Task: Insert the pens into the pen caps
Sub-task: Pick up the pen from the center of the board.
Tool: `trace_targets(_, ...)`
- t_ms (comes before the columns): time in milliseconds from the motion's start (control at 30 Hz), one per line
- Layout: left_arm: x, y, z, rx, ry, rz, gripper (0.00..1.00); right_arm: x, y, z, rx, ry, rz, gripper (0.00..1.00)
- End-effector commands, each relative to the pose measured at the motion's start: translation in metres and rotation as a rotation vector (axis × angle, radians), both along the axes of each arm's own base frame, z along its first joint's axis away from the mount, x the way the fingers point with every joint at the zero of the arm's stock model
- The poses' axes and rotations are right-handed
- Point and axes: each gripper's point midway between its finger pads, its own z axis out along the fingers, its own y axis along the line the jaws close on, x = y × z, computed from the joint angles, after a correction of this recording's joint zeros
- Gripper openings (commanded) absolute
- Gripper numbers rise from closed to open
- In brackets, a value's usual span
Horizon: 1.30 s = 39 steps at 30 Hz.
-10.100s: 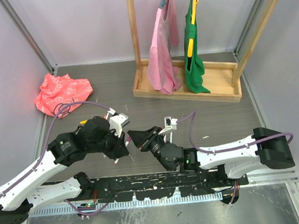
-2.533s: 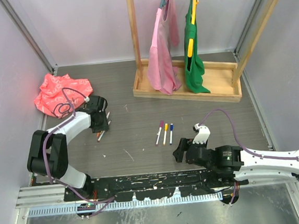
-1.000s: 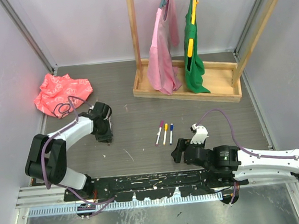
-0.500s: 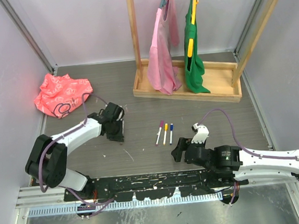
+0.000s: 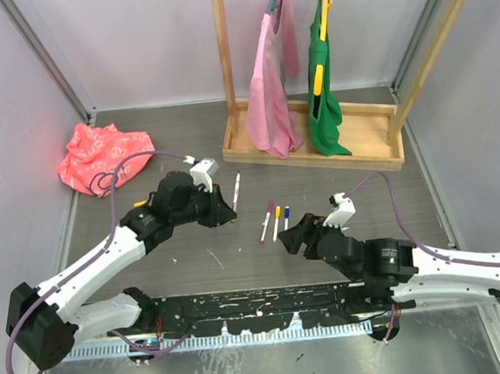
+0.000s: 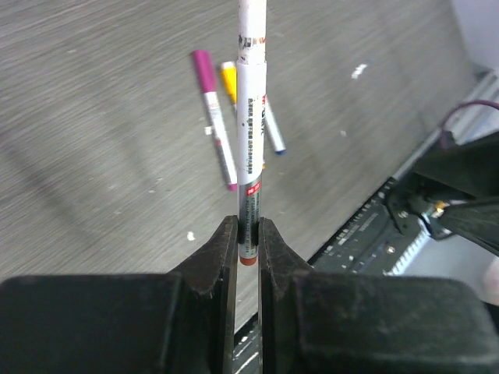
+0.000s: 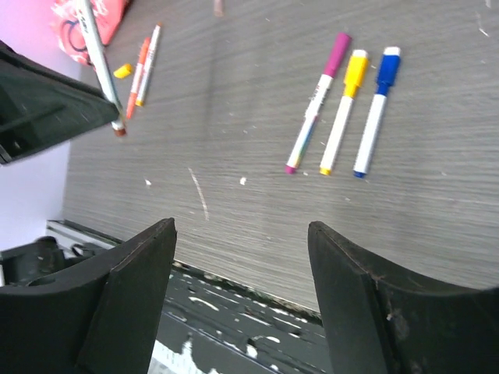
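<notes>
Pen pickup under way: the left end effector (image 6: pixel 248 231), clamped on a white pen (image 6: pixel 251 117) near its red end, holds it above the bench (image 5: pixel 365 194), near three capped pens (image 7: pixel 342 114). The right end effector (image 7: pixel 242 257) gapes empty. Next, probably: hand the pen over to the right end effector.

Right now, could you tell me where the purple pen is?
Top view: the purple pen lies mid-table, leftmost of three, beside the yellow pen, just left of the right pincer.

3 capped pens (image 7: pixel 341 117) flat, parallel, 1 pen (image 6: pixel 251 132) held
</notes>
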Motion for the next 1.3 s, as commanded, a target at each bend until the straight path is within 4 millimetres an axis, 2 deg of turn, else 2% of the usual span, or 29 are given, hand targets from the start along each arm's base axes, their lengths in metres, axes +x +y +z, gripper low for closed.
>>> trace_targets(0,-0.019,-0.027,0.035,-0.162,-0.066,-0.126,0.00,0.019,0.025,0.055,0.142,-0.080,-0.025,0.73)
trace_targets(100,-0.029,-0.034,0.044,-0.194,-0.079,-0.165,0.00,0.028,0.041,0.063,0.162,-0.075,0.016,0.74)
trace_targets(267,-0.044,-0.047,0.051,-0.227,-0.076,-0.232,0.00,0.045,0.050,0.074,0.222,-0.093,0.035,0.74)
trace_targets(467,-0.059,-0.061,0.048,-0.221,-0.062,-0.280,0.00,0.059,0.050,0.084,0.272,-0.109,0.022,0.70)
trace_targets(800,-0.072,-0.076,0.044,-0.224,-0.039,-0.340,0.00,0.060,0.049,0.089,0.298,-0.129,0.018,0.62)
trace_targets(967,-0.079,-0.084,0.049,-0.228,-0.050,-0.378,0.00,0.059,0.054,0.082,0.291,-0.111,0.033,0.52)
trace_targets(1133,-0.079,-0.087,0.051,-0.227,-0.052,-0.384,0.00,0.059,0.055,0.080,0.295,-0.111,0.036,0.34)
trace_targets(1267,-0.076,-0.085,0.051,-0.217,-0.059,-0.363,0.08,0.060,0.054,0.079,0.286,-0.118,0.034,0.15)
